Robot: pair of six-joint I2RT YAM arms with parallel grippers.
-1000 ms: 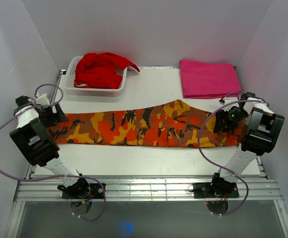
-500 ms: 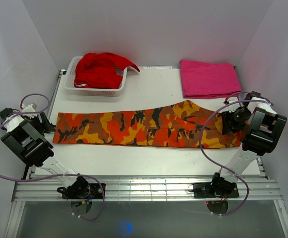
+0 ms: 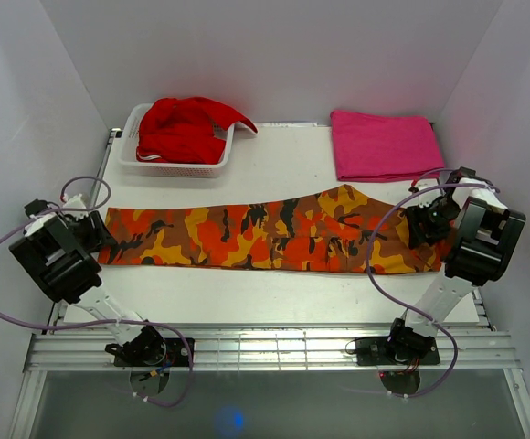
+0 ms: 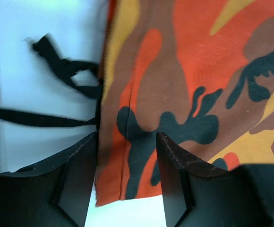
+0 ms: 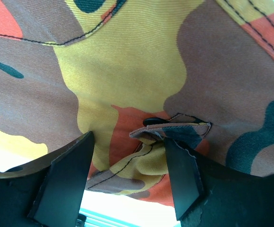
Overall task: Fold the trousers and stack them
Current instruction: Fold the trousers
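Note:
The camouflage trousers lie flat and stretched out lengthways across the middle of the table. My left gripper is at their left end, open. In the left wrist view it straddles the hem corner of the trousers, and the fabric lies flat between the open fingers. A black cord trails from that edge onto the white table. My right gripper is at the right end, open. In the right wrist view it stands around a bunched fold of waistband with a black button.
A white basket with a plain red garment stands at the back left. A folded pink cloth lies at the back right. White walls close in both sides. A metal rail runs along the front edge.
The trousers, first pulled taut between both grippers, settled slightly back and to the right. My left arm swung out left off the hem, then came back over it. The right gripper barely moved.

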